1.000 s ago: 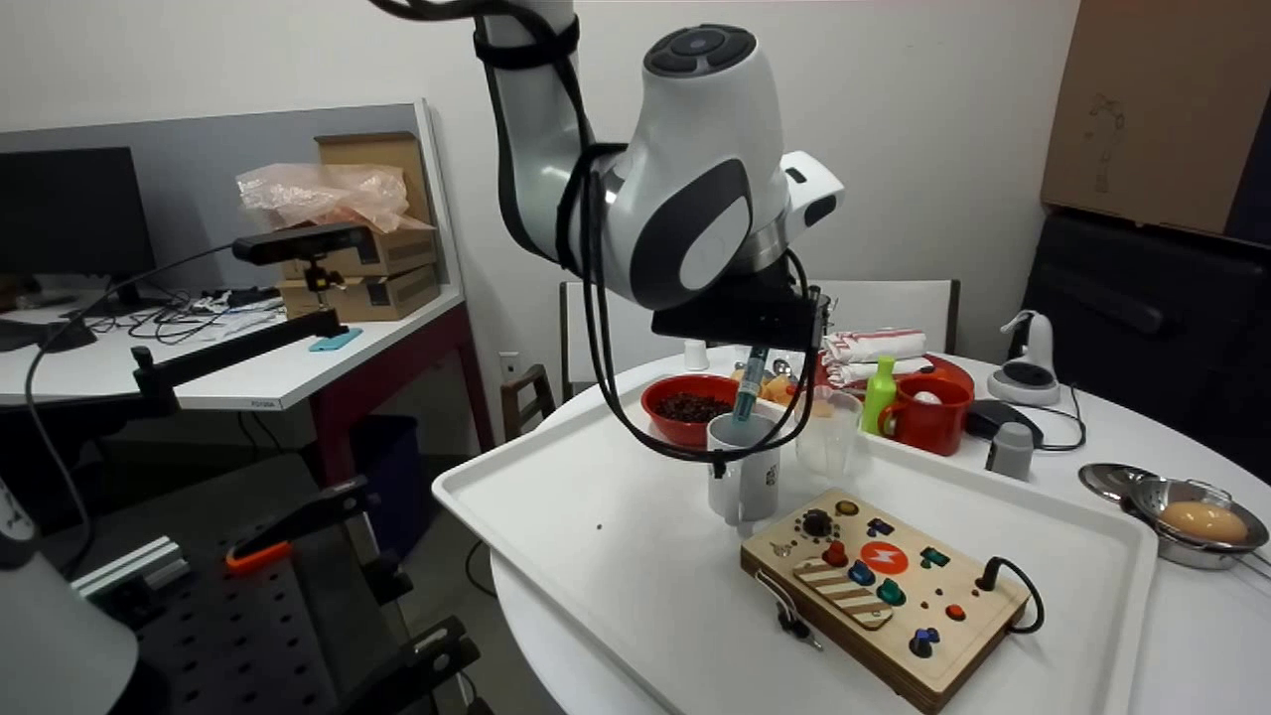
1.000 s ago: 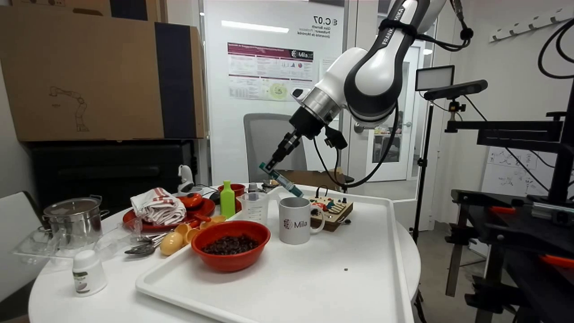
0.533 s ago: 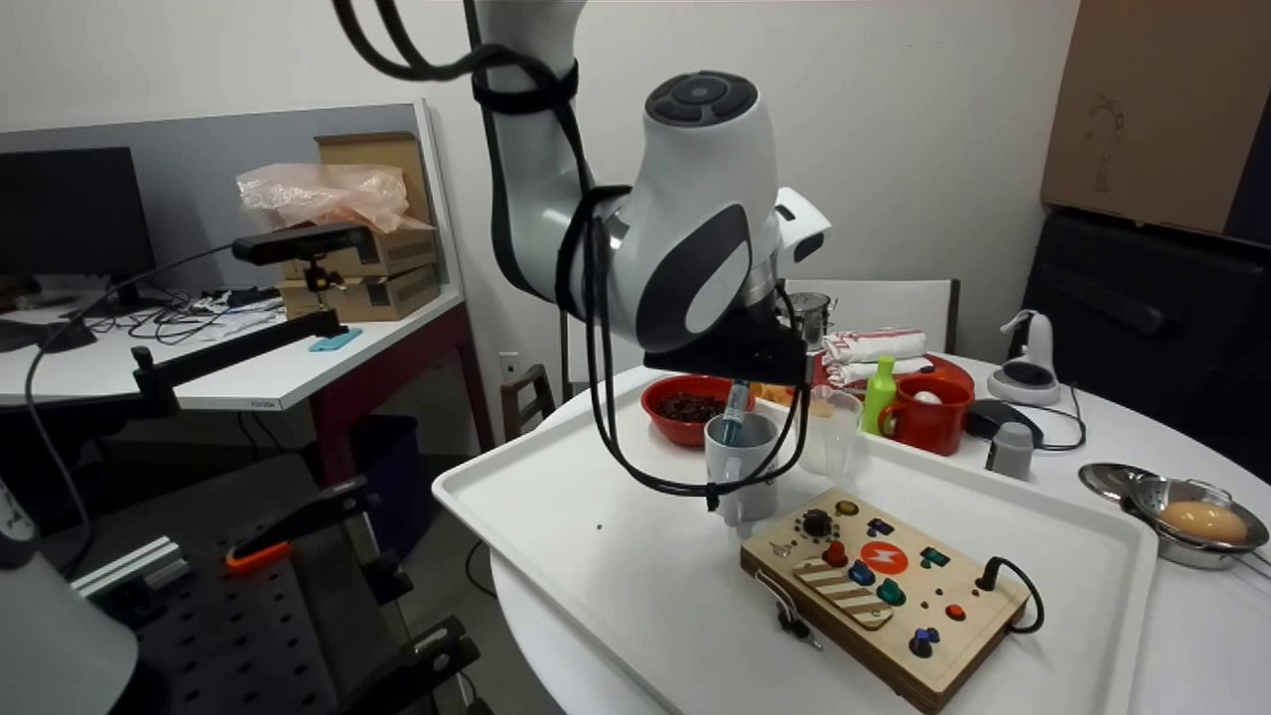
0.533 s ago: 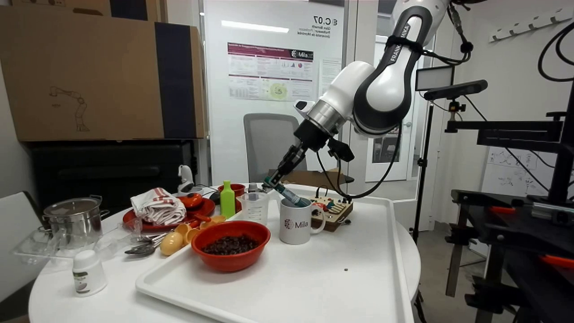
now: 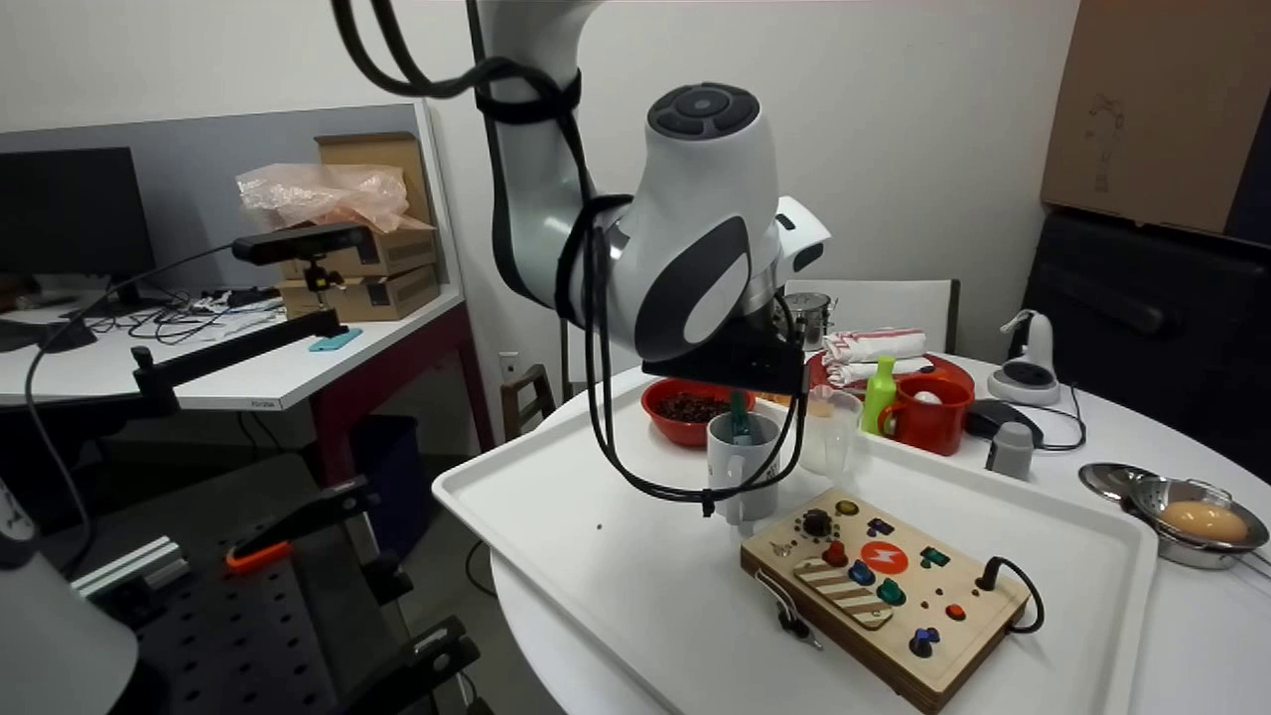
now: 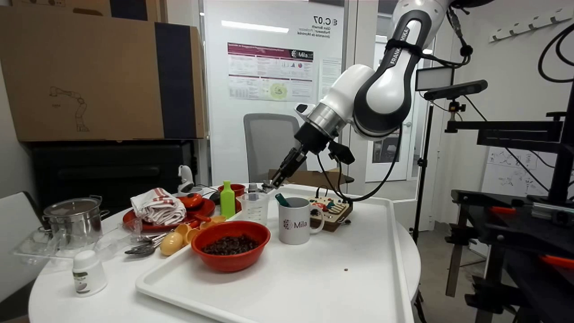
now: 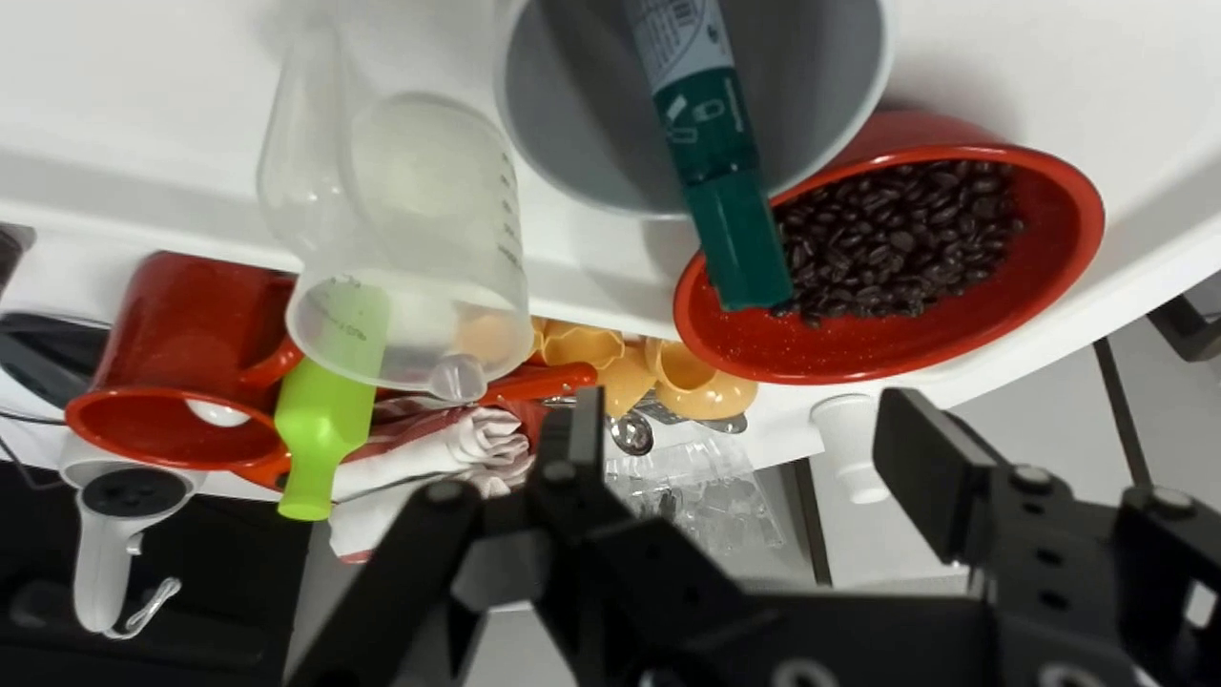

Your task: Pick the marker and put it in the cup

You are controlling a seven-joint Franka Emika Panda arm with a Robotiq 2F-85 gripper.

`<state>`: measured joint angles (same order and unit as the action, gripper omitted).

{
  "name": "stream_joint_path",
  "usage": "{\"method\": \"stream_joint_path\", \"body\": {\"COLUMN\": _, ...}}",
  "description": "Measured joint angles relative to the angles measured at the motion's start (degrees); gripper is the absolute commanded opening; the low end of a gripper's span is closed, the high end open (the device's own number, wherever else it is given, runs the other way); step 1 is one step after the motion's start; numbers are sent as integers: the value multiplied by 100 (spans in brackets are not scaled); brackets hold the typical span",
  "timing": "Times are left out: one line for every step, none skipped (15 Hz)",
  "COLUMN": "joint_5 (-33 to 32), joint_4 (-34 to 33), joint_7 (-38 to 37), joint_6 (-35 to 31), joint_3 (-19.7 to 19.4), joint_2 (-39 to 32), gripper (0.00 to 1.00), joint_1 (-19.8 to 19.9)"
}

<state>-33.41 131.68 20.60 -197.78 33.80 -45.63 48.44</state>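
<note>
The teal-green marker leans tilted inside the white-grey cup in the wrist view, its capped end sticking out over the rim. In an exterior view only the marker's end shows above the cup, which stands upright on the tray. My gripper is open, with nothing between its fingers; the marker is apart from them. Seen from outside, the gripper hangs just above and beside the cup. The marker's lower part is hidden in the cup, and the fingers are hidden in an exterior view.
A red bowl of dark beans and a clear measuring cup stand close to the cup. A wooden box with knobs lies on the white tray. A green bottle and red mug are nearby.
The gripper came down with the marker until its lower end was in the cup, then opened. The marker now rests in the cup, let go, having slid lower.
</note>
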Motion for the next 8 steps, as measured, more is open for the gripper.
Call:
{"method": "stream_joint_path", "body": {"joint_5": 0, "joint_4": -4, "joint_7": 0, "joint_6": -1, "joint_3": 29, "joint_2": 4, "gripper": 100, "joint_1": 19}}
{"method": "stream_joint_path", "body": {"joint_5": 0, "joint_4": -6, "joint_7": 3, "joint_6": -3, "joint_3": 74, "joint_2": 18, "gripper": 100, "joint_1": 45}}
{"method": "stream_joint_path", "body": {"joint_5": -72, "joint_4": -5, "joint_7": -2, "joint_6": -7, "joint_3": 115, "joint_2": 54, "gripper": 100, "joint_1": 70}}
{"method": "stream_joint_path", "body": {"joint_5": -171, "joint_4": -2, "joint_7": -5, "joint_6": -8, "joint_3": 143, "joint_2": 115, "gripper": 100, "joint_1": 84}}
{"method": "stream_joint_path", "body": {"joint_5": -222, "joint_4": 25, "joint_7": 29, "joint_6": -6, "joint_3": 170, "joint_2": 208, "gripper": 100, "joint_1": 86}}
{"method": "stream_joint_path", "body": {"joint_5": -246, "joint_4": 70, "joint_7": 99, "joint_6": -4, "joint_3": 195, "joint_2": 336, "gripper": 100, "joint_1": 76}}
{"method": "stream_joint_path", "body": {"joint_5": -284, "joint_4": 140, "joint_7": 199, "joint_6": 13, "joint_3": 203, "joint_2": 504, "gripper": 100, "joint_1": 47}}
{"method": "stream_joint_path", "body": {"joint_5": -298, "joint_4": 230, "joint_7": 285, "joint_6": 51, "joint_3": 203, "joint_2": 693, "gripper": 100, "joint_1": 0}}
